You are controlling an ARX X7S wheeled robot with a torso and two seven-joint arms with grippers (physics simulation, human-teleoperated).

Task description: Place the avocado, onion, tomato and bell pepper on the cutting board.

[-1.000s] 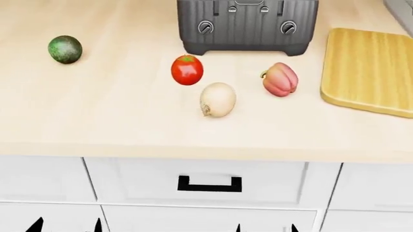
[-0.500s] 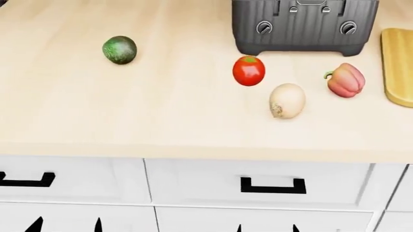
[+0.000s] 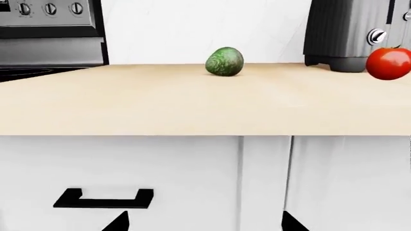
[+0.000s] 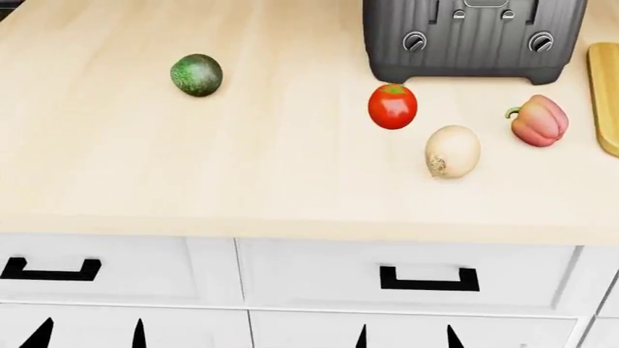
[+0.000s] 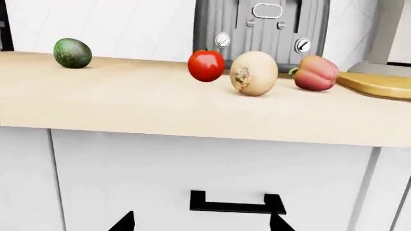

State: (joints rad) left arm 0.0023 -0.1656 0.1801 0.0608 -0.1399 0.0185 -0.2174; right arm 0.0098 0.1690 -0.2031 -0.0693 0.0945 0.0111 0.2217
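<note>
Avocado [image 4: 196, 75] far left on counter [image 4: 242, 174], tomato [image 4: 392, 106], onion [image 4: 451, 151], bell pepper [image 4: 540, 120] before toaster [image 4: 474, 38], cutting board [image 4: 607, 94] rightmost

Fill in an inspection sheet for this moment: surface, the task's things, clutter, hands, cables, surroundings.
Surface: light wood counter, with white drawers below it.
Task's things: avocado alone toward the left; tomato, onion and bell pepper grouped in front of the toaster; none is on the cutting board, which is only partly in view at the right edge.
Clutter: dark toaster at the back.
Hands: left hand and right hand low in front of the drawers, only the fingertips visible, spread apart, holding nothing.
Cables: nothing seen.
Surroundings: stove past the counter's left end, pale wall behind.
</note>
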